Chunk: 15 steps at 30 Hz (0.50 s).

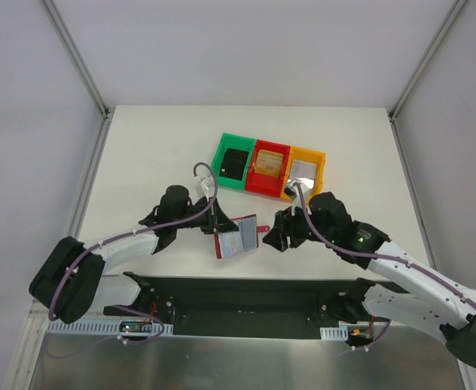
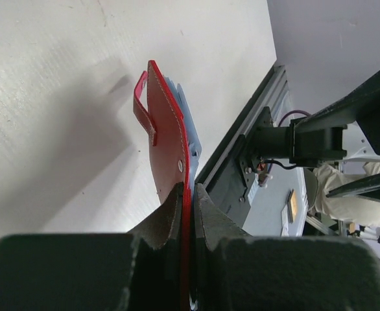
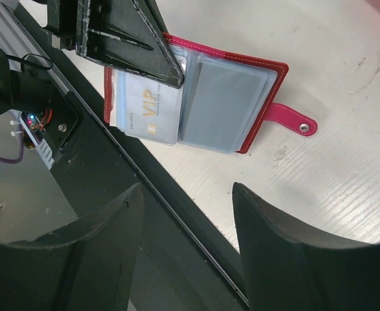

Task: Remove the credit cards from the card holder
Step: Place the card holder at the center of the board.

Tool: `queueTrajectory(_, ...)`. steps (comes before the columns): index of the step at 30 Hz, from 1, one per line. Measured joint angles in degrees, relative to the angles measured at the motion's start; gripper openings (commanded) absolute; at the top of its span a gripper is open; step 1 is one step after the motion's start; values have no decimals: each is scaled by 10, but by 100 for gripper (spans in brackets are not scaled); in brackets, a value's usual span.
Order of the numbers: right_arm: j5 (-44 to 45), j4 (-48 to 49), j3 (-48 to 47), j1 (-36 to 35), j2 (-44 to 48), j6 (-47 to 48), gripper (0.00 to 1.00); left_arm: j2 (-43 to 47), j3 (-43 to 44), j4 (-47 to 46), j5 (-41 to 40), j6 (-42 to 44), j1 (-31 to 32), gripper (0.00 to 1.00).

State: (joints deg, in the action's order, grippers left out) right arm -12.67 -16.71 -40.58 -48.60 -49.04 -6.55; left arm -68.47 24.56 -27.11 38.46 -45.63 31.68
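Note:
The red card holder (image 1: 240, 236) is held open in the air near the table's front edge, its blue-grey pockets facing up and its red tab (image 1: 264, 228) pointing right. My left gripper (image 1: 216, 227) is shut on the holder's left cover (image 2: 167, 136). In the right wrist view a pale credit card (image 3: 148, 110) printed "VIP" sits in the holder's left pocket. The right pocket (image 3: 225, 100) looks plain blue-grey. My right gripper (image 3: 189, 189) hangs open just right of the tab, with nothing between its fingers. A black card (image 1: 235, 162), a tan-gold card (image 1: 268, 162) and a silvery card (image 1: 303, 171) each lie in a bin.
Behind the holder stand a green bin (image 1: 219, 162), a red bin (image 1: 254, 184) and an orange bin (image 1: 322, 162), side by side. The black base rail (image 1: 246, 296) runs along the table's near edge, close under the holder.

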Motion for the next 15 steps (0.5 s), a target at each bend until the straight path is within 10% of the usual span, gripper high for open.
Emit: queueTrajectory(15, 20, 76, 26, 0, -96, -4, 49, -213, 13, -161, 0, -47, 21, 4)
